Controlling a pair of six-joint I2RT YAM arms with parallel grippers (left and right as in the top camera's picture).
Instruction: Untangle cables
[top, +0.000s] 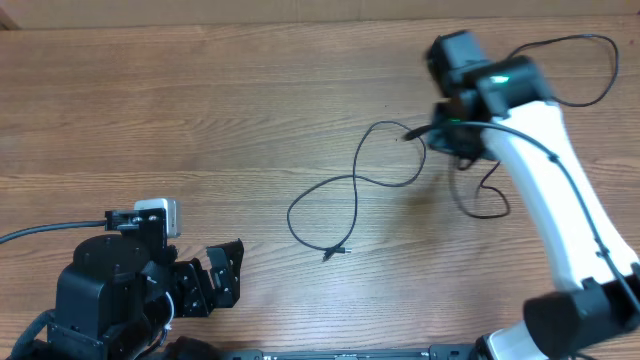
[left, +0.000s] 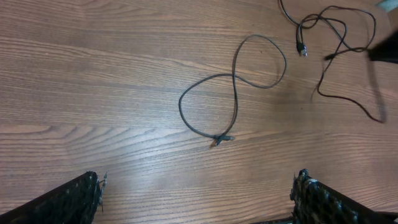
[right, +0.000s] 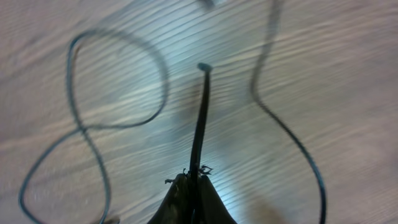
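- Right gripper (right: 191, 186) is closed on the end of a thin black cable (right: 200, 118).
- A looped cable (top: 355, 195) lies on the tabletop (top: 200, 120) just left of that gripper.
- Left gripper (left: 196, 193) is wide open, empty, well apart from the looped cable.

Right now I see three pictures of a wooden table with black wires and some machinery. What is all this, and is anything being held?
These are two robot arms at a wooden table. One picture looks down from above; the other two come from small cameras on each arm's wrist. The left gripper, black, sits near the table's edge with its two fingers spread wide, holding nothing. The right gripper, on the white arm, is shut on a thin black cable, whose plug end sticks out past the fingers. A second thin black cord, looped in a figure eight, lies flat on the wood between the arms.
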